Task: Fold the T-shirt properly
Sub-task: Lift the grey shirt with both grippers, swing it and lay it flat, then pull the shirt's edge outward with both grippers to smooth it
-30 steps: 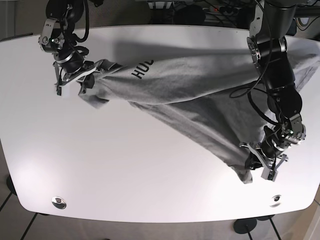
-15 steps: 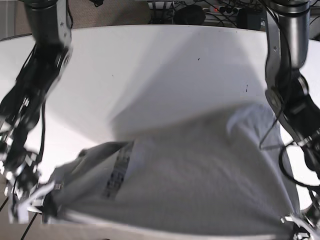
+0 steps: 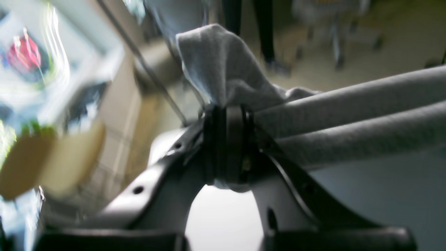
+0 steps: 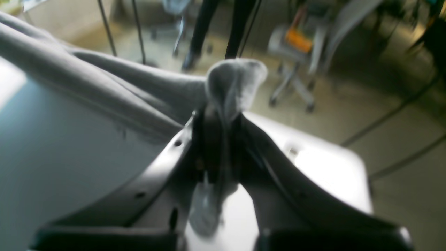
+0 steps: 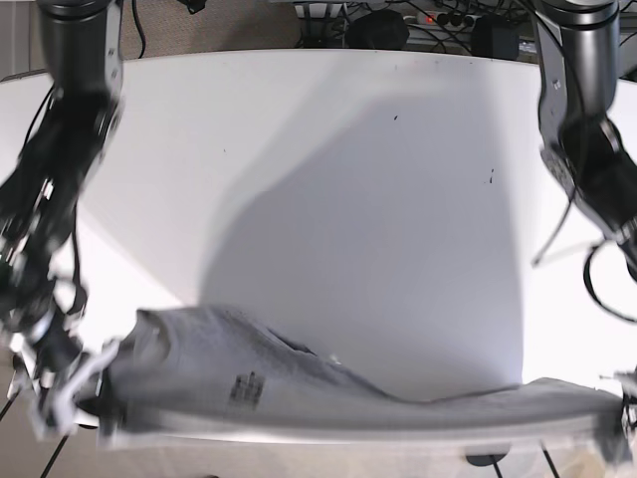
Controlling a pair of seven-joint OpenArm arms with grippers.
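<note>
T-shirt [image 5: 328, 393]: grey, stretched sideways along the near edge of the table [image 5: 348, 179], long axis left to right.
Left pincer [image 3: 226, 146]: clamped on a bunched corner of the T-shirt.
Right pincer [image 4: 217, 146]: clamped on the opposite corner.
Surroundings: chair legs and floor, blurred, beyond the table.

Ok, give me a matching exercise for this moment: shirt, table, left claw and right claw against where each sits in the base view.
Things:
1. shirt
2. table
3. left claw
4. right claw

Places or states:
A. bottom left corner, shut on cloth
B. stretched in a band along the near edge
C. bottom right corner, shut on cloth
D. white, bare over most of the view

Pairs: 1-B, 2-D, 3-C, 4-A
</note>
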